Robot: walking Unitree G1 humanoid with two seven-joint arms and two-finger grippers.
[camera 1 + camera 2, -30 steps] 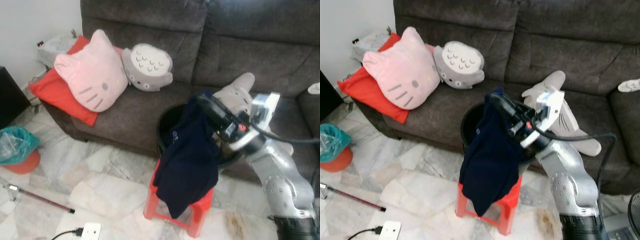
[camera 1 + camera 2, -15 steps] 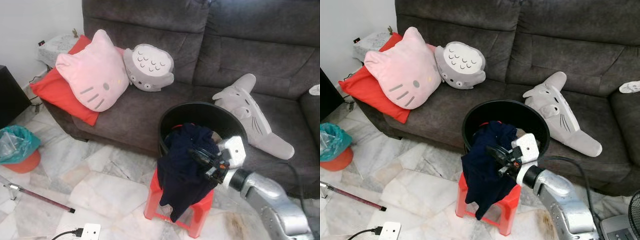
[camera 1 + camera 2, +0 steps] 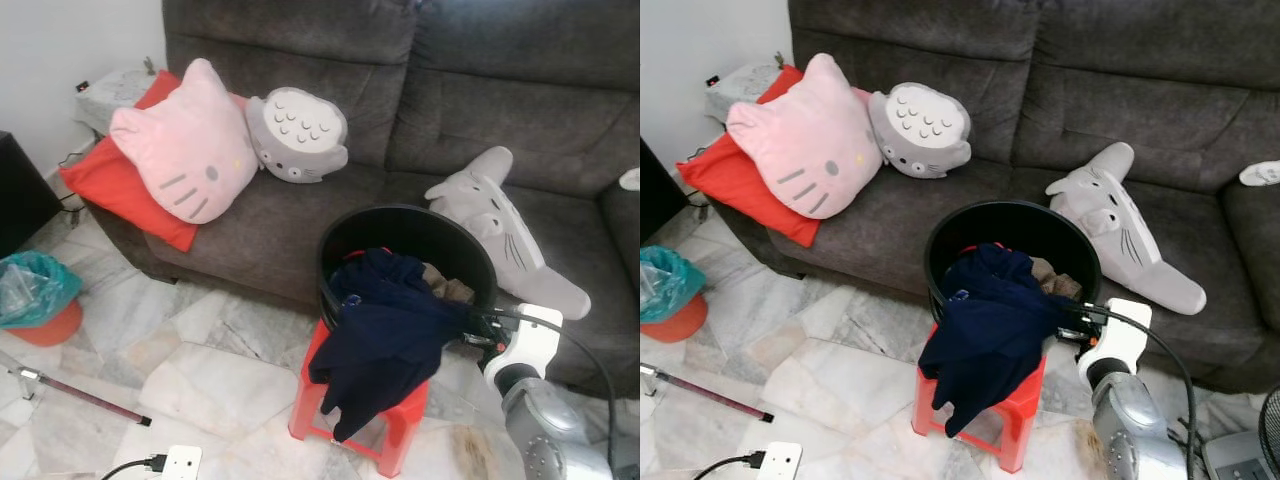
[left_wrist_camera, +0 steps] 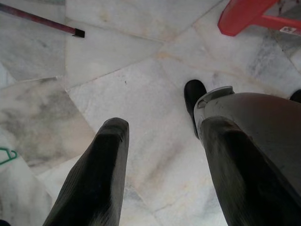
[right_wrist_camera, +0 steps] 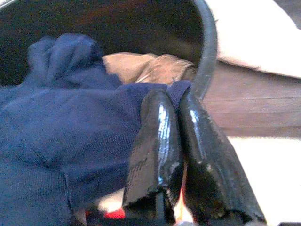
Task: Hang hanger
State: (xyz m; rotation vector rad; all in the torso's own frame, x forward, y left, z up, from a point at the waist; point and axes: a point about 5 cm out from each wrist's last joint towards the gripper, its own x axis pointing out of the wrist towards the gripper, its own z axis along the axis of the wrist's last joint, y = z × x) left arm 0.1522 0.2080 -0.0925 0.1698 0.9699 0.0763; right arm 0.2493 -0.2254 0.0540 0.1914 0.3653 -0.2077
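Note:
A navy garment [image 3: 385, 340] lies draped over the front rim of a black round basket [image 3: 400, 214] and hangs down over the red stool [image 3: 405, 425] under it. My right gripper [image 3: 468, 326] is low at the basket's right side, shut on an edge of the navy cloth [image 5: 70, 132]; its fingertips [image 5: 162, 101] are pressed together just outside the rim. Tan cloth [image 5: 155, 68] lies inside the basket. My left gripper [image 4: 164, 127] hangs open above the marble floor. A thin green hook shape [image 4: 5, 155] shows at the edge of the left wrist view.
A dark grey sofa [image 3: 500, 90] behind the basket holds a pink cat cushion [image 3: 185, 145], a red cushion [image 3: 110, 180] and two grey plush toys [image 3: 295, 130]. On the floor lie a dark red rod [image 3: 80, 395], a white socket block [image 3: 180, 462] and a teal bag [image 3: 30, 290].
My right arm swung down from above the basket to its right side. The navy garment came down with it and now rests on the basket and stool.

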